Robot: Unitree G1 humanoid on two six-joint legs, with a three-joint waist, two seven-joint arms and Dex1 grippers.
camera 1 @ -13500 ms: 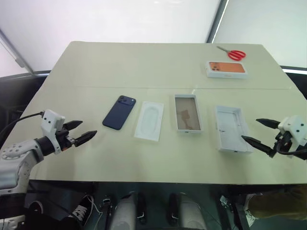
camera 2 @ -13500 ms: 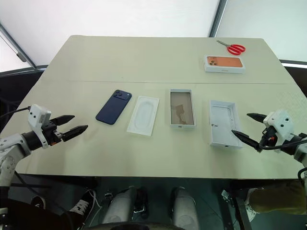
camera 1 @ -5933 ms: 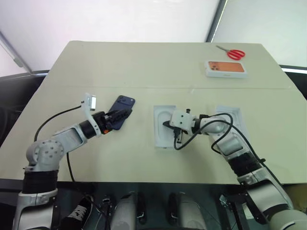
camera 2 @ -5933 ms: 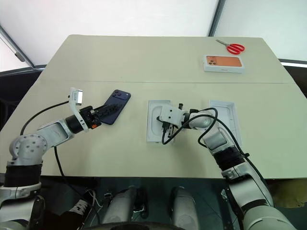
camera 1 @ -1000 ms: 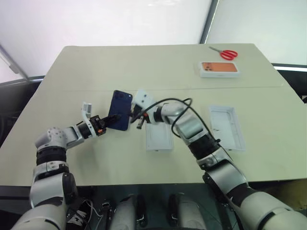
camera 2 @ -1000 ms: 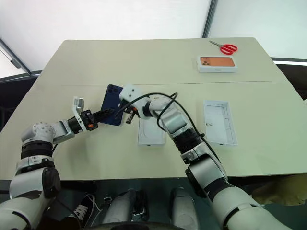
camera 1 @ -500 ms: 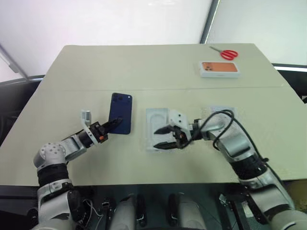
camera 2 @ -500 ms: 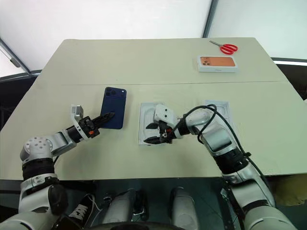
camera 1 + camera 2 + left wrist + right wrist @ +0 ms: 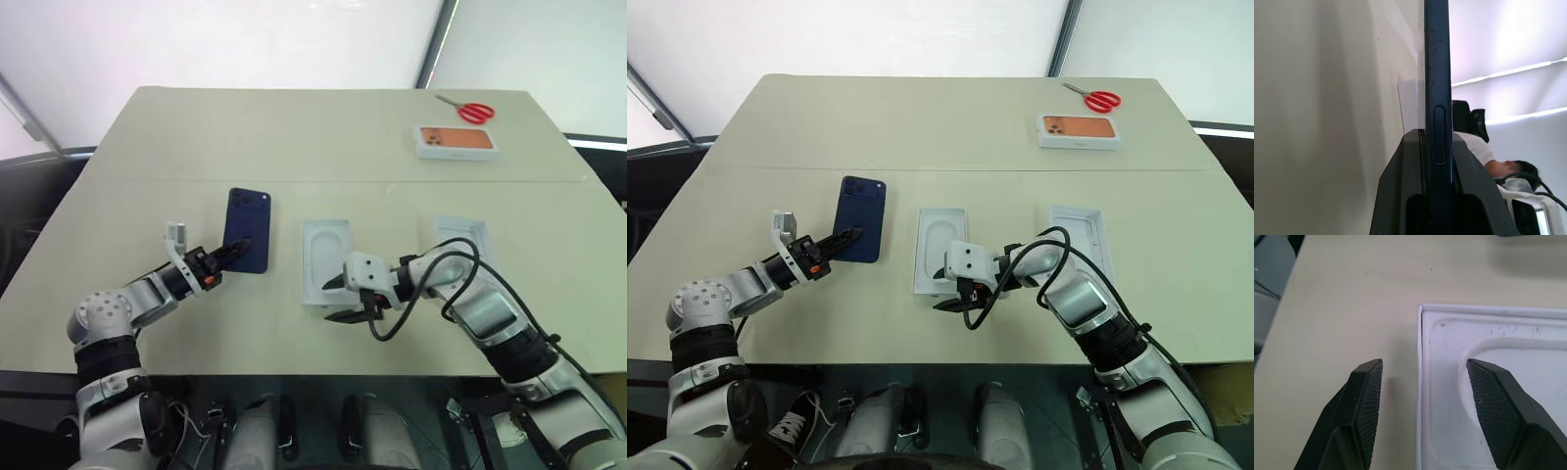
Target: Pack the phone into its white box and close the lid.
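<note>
While my left gripper [image 9: 238, 254] pinches the phone's [image 9: 247, 230] left long edge, it could pivot or slip. My right gripper [image 9: 1425, 406], jaws apart, straddles the insert's [image 9: 941, 248] corner; the insert sits in the box.

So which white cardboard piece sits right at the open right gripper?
The white insert with the oval recess; the right gripper straddles its near edge.

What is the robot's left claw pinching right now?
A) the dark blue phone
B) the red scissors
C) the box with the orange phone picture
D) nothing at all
A: the left gripper is shut on the left long edge of the dark blue phone; its wrist view shows the phone's edge clamped between the fingers.
</note>
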